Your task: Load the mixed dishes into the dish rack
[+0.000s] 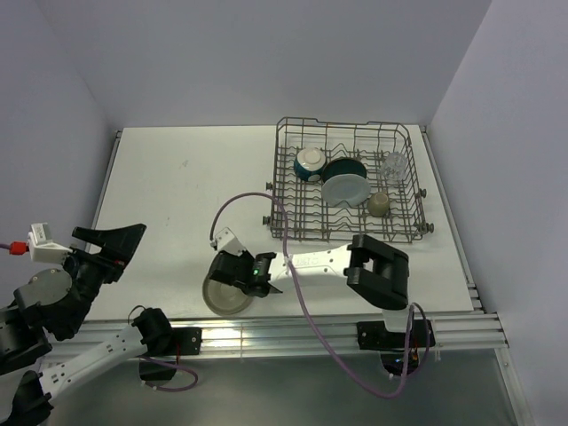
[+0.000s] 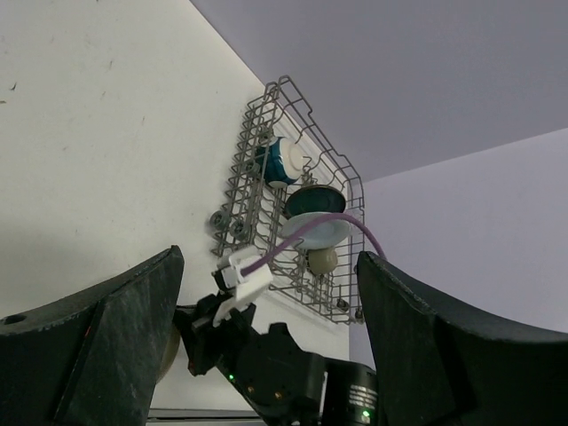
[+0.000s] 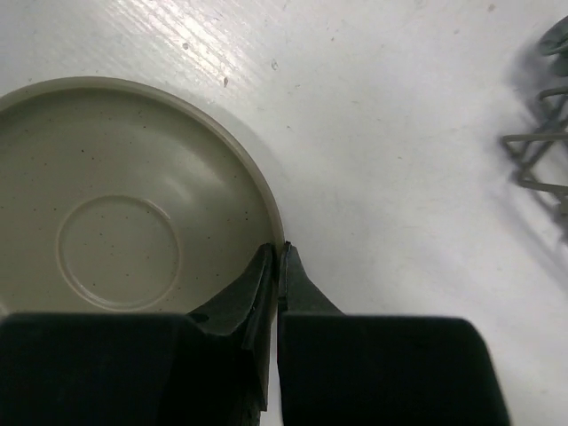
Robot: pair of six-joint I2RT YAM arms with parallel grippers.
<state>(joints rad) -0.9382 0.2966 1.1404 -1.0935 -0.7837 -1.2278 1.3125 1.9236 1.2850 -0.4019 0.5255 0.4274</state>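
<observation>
The grey-beige plate (image 1: 220, 298) (image 3: 115, 231) lies near the table's front edge. My right gripper (image 1: 240, 278) (image 3: 280, 253) is shut on its right rim, one finger inside the plate and one outside. The dish rack (image 1: 355, 233) (image 2: 257, 160) stands at the back right. It holds the cream-inside teal bowl (image 1: 311, 162), the dark teal plate (image 1: 346, 167), the pale blue plate (image 1: 344, 191), the small mug (image 1: 380, 204) and the clear glass (image 1: 395, 164). My left gripper (image 1: 120, 244) (image 2: 266, 257) hangs open and empty at the left, well away from the plate.
The right arm (image 1: 377, 266) reaches left across the front of the table, its purple cable (image 1: 266, 200) looping toward the rack's left side. The rack's near corner (image 3: 537, 160) shows at the right of the right wrist view.
</observation>
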